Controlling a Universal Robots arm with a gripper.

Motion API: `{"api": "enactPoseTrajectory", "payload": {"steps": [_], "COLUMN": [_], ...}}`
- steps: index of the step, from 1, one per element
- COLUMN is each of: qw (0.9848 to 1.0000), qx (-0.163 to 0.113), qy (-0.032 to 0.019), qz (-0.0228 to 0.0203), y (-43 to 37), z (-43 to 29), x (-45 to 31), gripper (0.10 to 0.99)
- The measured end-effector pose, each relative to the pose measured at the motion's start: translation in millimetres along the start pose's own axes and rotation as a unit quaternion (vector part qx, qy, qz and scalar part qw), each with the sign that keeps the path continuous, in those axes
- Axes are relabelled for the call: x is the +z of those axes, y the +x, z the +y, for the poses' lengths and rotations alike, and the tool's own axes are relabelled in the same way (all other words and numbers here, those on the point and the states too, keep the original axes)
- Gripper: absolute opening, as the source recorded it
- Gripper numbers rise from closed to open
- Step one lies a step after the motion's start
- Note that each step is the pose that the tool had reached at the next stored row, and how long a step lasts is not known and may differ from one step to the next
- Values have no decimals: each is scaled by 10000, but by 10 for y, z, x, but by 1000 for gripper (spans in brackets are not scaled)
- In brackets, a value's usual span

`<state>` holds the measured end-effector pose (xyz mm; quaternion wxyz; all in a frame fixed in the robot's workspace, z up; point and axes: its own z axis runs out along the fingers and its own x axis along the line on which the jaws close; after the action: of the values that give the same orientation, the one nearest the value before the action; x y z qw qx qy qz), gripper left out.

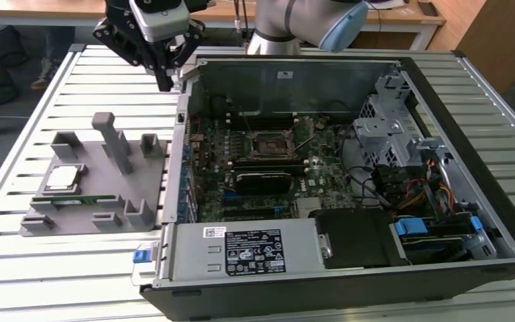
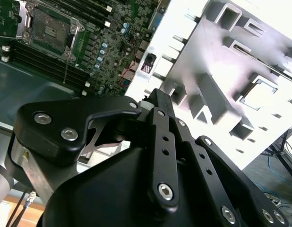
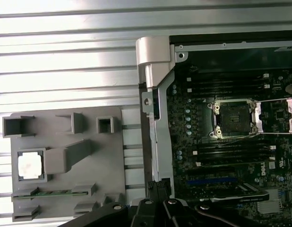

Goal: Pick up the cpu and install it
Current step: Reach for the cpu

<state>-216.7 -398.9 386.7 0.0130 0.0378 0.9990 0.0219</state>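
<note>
- Gripper (image 1: pixel 164 82): fingers pressed together, holding nothing; it hangs over the tabletop (image 1: pixel 25 268), just outside the open case (image 1: pixel 347 292).
- cpu (image 1: pixel 64 176) lies flat in the grey holder (image 1: pixel 105 201), well apart from the gripper.
- Socket (image 3: pixel 233 118): lid swung open.

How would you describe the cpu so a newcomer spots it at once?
At the exterior view's left, beside the open computer case, a grey holder lies on the table. The cpu sits in it: a flat silvery-white square, unlike the long green memory stick beside it.
</note>
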Motion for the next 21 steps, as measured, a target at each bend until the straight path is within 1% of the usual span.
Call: {"api": "enactPoseTrajectory", "payload": {"steps": [11, 21], "qw": [10000, 10000], "qx": [1, 1], "qy": [0, 0], "qz": [2, 4], "y": [105, 235], "z": [-8, -17], "x": [2, 5], "gripper": [110, 110]}}
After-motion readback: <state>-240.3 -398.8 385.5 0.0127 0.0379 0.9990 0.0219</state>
